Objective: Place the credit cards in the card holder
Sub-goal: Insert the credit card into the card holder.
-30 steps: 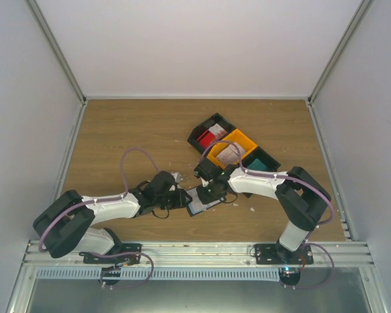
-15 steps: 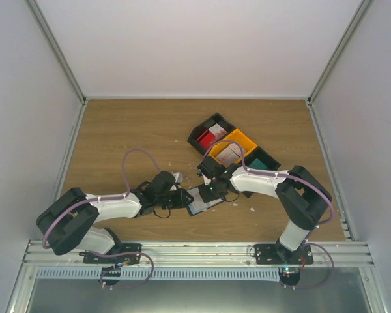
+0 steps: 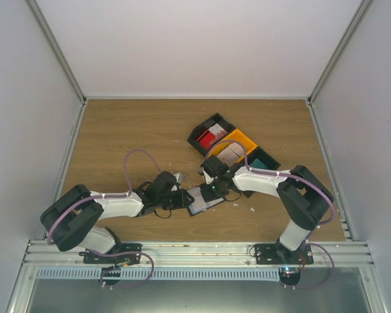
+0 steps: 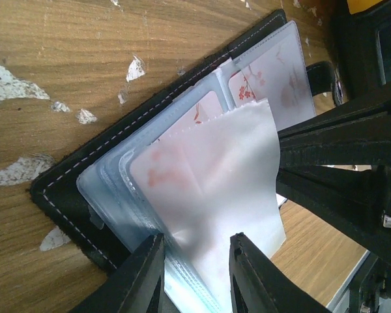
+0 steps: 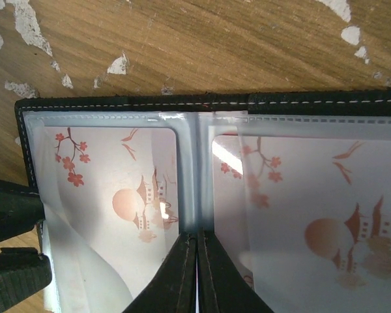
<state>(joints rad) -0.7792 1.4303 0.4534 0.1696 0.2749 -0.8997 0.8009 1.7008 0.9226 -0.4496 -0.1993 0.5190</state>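
Note:
The card holder (image 3: 202,201) lies open on the wood between both arms, its black stitched rim (image 5: 117,104) around clear sleeves. White cards with red prints (image 5: 130,195) sit inside those sleeves. My right gripper (image 5: 197,238) is shut, its tips meeting on the sleeves' middle seam. My left gripper (image 4: 197,242) stands at the holder's left end (image 4: 65,189), jaws apart on either side of a lifted clear sleeve (image 4: 208,189). More credit cards lie in the bins: a red-and-white one (image 3: 207,138), a whitish one (image 3: 229,154) and a teal one (image 3: 259,164).
Three small bins stand in a diagonal row behind the right arm: black (image 3: 215,124), yellow (image 3: 242,140) and black (image 3: 268,158). White crumbs (image 4: 6,72) and worn patches dot the wood. Grey walls close the table on three sides.
The right gripper's jaws have closed and it has slid a little right over the card holder. The left arm has barely moved.

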